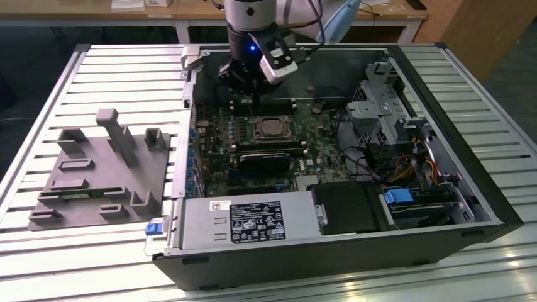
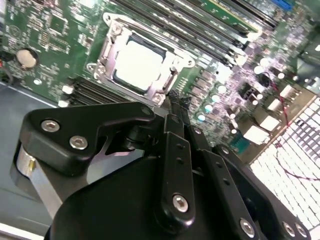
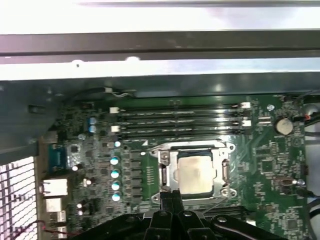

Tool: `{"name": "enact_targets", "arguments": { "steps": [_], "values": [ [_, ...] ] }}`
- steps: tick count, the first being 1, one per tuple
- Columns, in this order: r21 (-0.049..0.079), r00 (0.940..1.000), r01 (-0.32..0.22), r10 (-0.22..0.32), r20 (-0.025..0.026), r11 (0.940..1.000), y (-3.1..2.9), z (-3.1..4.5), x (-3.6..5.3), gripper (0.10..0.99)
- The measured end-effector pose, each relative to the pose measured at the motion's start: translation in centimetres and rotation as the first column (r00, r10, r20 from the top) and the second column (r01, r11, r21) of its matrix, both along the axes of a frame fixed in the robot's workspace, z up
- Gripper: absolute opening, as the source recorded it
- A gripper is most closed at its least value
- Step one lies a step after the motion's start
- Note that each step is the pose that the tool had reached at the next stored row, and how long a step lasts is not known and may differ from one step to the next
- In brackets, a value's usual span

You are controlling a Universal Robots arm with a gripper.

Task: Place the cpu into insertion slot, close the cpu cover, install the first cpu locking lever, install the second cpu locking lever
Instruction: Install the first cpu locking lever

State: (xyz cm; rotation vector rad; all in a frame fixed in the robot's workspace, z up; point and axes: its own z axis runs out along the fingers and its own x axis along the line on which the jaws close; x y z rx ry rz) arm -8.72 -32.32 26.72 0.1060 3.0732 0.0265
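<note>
Cpu [image 3: 196, 172] is sitting in the insertion slot [image 3: 194, 151], with the cpu cover [image 3: 165, 172] lying flat around its face.
The gripper [image 3: 172, 196] is hovering at the cover's edge, fingers pressed together and gripping nothing, above the green motherboard [image 3: 270, 165] that is lying inside the opened computer case [image 1: 482, 207].

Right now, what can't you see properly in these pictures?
- First wrist view: the gripper hides one edge of the cpu cover.
- Second wrist view: the gripper covers the cpu cover's corner beside the cpu.
- Exterior view: the cpu is too small to show whether it is fastened down.
</note>
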Motion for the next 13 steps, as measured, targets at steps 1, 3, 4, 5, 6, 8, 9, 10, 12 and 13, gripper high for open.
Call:
{"name": "enact_targets", "arguments": {
  "steps": [1,3,4,5,6,8,9,10,12,13],
  "values": [
    [0.000,1.0000,0.000,0.000,0.0000,1.0000,0.00,0.00,-0.22,0.102],
    [0.000,1.0000,0.000,0.000,0.0000,1.0000,0.00,-0.01,-0.70,0.102],
    [0.000,1.0000,0.000,0.000,0.0000,1.0000,0.00,-0.01,-0.93,0.102],
    [0.000,1.0000,0.000,0.000,0.0000,1.0000,0.00,-0.02,-1.14,0.102],
    [0.001,1.0000,0.000,0.000,0.0000,1.0000,0.00,-0.02,-1.36,0.102],
    [0.008,1.0000,0.000,0.000,0.0000,1.0000,-0.01,-0.03,-1.66,0.102],
    [0.016,1.0000,0.000,0.000,0.0000,0.9999,-0.01,-0.03,-1.79,0.102],
    [0.025,1.0000,0.000,-0.001,0.0001,0.9997,-0.02,-0.03,-1.91,0.102],
    [0.046,1.0000,0.000,0.000,0.0001,0.9990,-0.05,-0.03,-2.15,0.102],
    [0.058,1.0000,0.000,0.000,-0.0001,0.9983,-0.07,-0.03,-2.27,0.102]
  ]
}}
